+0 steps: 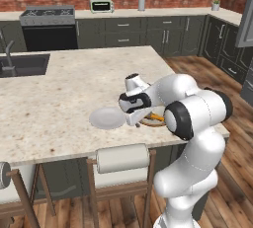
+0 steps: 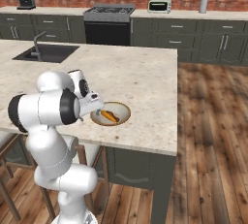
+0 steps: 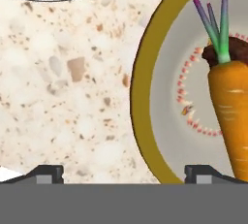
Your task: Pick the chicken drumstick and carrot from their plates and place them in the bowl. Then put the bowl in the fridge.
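While your gripper (image 3: 123,174) hangs spread wide and empty over the bowl's rim (image 3: 140,97), the carrot (image 3: 232,106) lies inside.

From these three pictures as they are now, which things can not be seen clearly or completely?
- Chicken drumstick: hand view, mostly behind the carrot; just a dark end shows.
- Carrot: hand view, its tip is hidden behind the gripper.
- Bowl: hand view, cut by the right edge; left base view, mostly behind the arm.
- Pale plate: hand view, only a sliver at the top edge.
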